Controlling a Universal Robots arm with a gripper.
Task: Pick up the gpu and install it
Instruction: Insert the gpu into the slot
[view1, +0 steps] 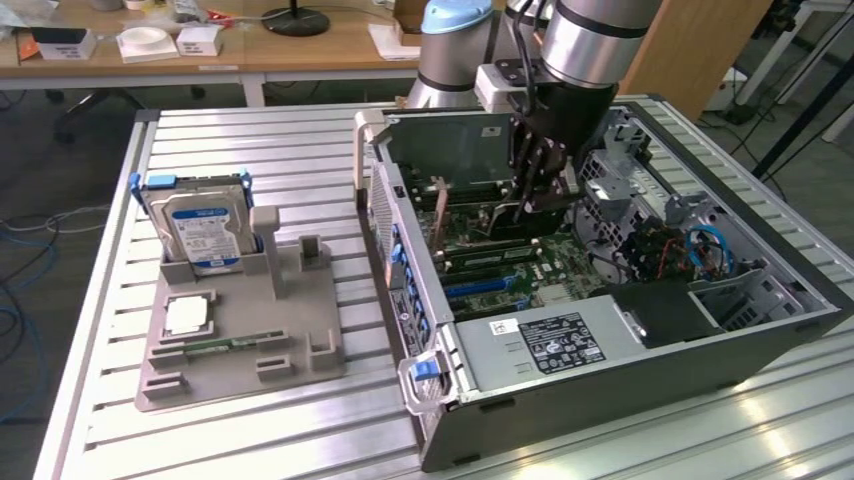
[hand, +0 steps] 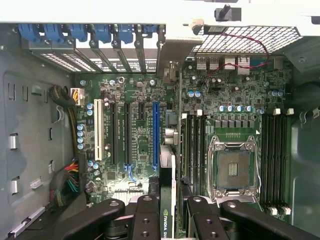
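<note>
**Install step in hand, seating not yet done**

In the exterior view we are looking at the computer case (view1: 627, 350) lying open on the worktop (view1: 240, 440). The arm (view1: 587, 45) is reaching down into it, and the hand (view1: 541, 195) is hanging low over the boards inside. At the exterior view's left a grey holder (view1: 240, 350) is carrying the hard drive (view1: 200, 230), well apart from the work.

In the wrist view we are looking down past the fingers (hand: 145, 210). They are standing partway closed and gripping the gpu (hand: 166, 220) edge-on between them. The gpu is hanging over the motherboard (hand: 140, 85), just beside the long blue slot (hand: 155, 135), between that slot and the memory sticks (hand: 192, 145). Whether its lower edge is touching anything, we cannot tell.

We are judging the pick-up done and the install in hand. The next move is calling for the connector edge squared over its slot and the bracket end meeting the rear slot covers (hand: 100, 50), then a straight, even press. Any tilt is risking a jam against the neighbouring parts.
</note>
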